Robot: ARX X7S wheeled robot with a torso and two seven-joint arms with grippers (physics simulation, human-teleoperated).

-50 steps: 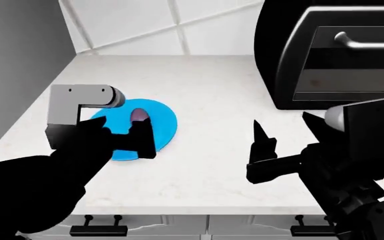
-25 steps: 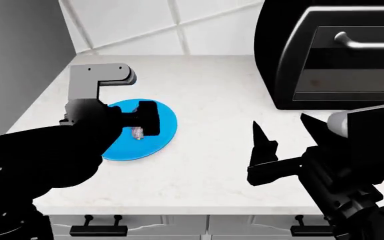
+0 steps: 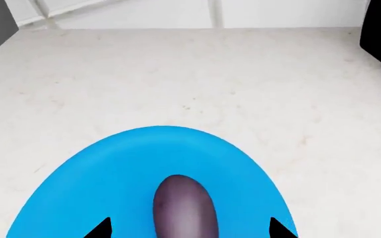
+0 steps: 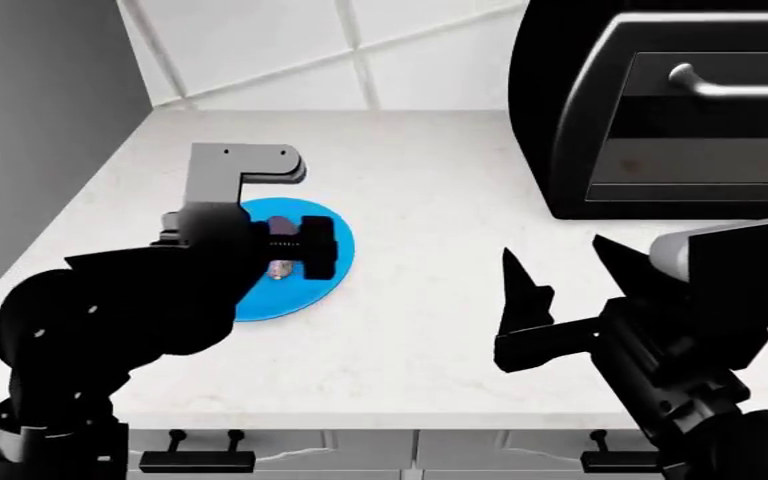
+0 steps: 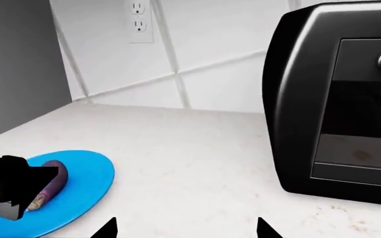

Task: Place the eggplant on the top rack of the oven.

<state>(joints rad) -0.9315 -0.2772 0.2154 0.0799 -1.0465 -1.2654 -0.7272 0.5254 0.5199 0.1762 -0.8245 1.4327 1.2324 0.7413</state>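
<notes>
1. On the blue plate (image 4: 337, 250) near the counter's back left corner we see the eggplant (image 3: 184, 208) lying flat; the left gripper (image 4: 284, 250) hangs over it, jaws spread either side, nothing held
2. We judge it light, firm and slippery, being glossy and rounded; we would pinch it across the thick middle, not the tapering end
3. The right gripper (image 4: 555, 275) hovers agape and empty, well apart from the plate; the small countertop oven (image 4: 664, 110) stands shut behind it

No text, label, brand, number or sign can be read on anything in these views.
</notes>
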